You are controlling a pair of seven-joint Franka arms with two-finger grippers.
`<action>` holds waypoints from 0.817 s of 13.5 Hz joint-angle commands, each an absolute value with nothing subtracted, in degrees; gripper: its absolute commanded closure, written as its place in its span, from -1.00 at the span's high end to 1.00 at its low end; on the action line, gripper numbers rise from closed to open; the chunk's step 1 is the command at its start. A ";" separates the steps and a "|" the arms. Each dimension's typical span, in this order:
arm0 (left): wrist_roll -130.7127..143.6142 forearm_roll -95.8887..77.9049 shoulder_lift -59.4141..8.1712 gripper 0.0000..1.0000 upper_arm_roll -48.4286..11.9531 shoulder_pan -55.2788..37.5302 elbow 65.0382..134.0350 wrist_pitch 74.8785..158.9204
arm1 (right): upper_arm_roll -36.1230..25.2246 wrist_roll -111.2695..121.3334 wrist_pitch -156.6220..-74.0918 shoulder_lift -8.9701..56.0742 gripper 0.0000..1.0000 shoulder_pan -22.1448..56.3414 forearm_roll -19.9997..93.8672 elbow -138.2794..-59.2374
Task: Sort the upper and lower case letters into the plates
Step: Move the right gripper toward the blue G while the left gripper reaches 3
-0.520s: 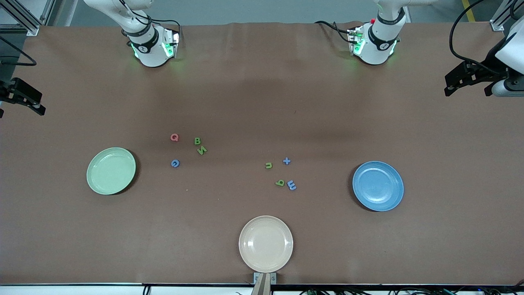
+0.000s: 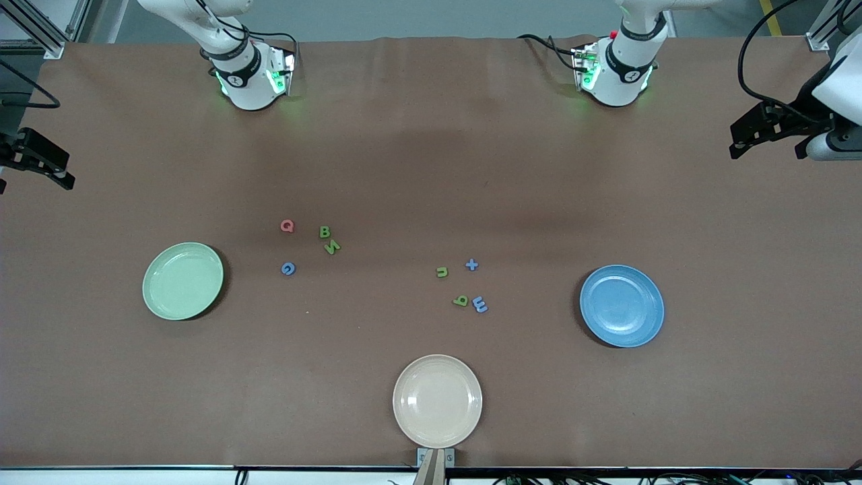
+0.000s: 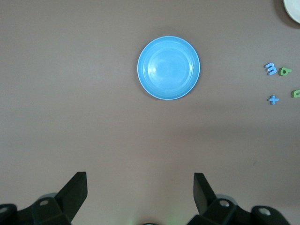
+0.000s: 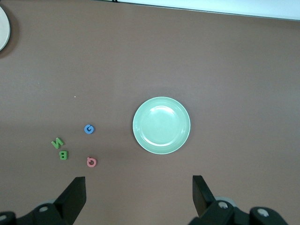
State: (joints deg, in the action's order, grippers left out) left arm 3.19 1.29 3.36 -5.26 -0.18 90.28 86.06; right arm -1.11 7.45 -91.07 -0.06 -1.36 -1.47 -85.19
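Green plate (image 2: 182, 281): lying bare toward the right arm's end.
Blue plate (image 2: 621, 306): lying bare toward the left arm's end.
Letters: Q (image 2: 287, 226), B (image 2: 324, 232), N (image 2: 332, 247), G (image 2: 287, 269) sitting near green plate; u (image 2: 442, 272), m (image 2: 480, 304) near blue.
Left gripper (image 3: 139, 190): hanging wide apart, holding nothing.
Right gripper (image 4: 138, 192): hanging wide apart, holding nothing.

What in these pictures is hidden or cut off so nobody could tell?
- Cream plate: left wrist view, cut off by the picture's edge.
- Green piece beside the blue plus: left wrist view, cut by the edge.
- Right tool: front view, partly outside the frame.
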 commanded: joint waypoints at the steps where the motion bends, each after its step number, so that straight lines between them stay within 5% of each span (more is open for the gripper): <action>1: 2.55 1.23 -0.86 1.00 -5.36 -0.35 89.82 88.66 | -1.14 7.56 -90.96 0.44 1.00 -1.32 -1.32 -84.29; 11: 35.02 0.27 -18.45 1.00 -8.09 -10.53 90.18 104.94 | -0.97 7.21 -96.50 12.65 1.00 7.64 -1.58 -84.29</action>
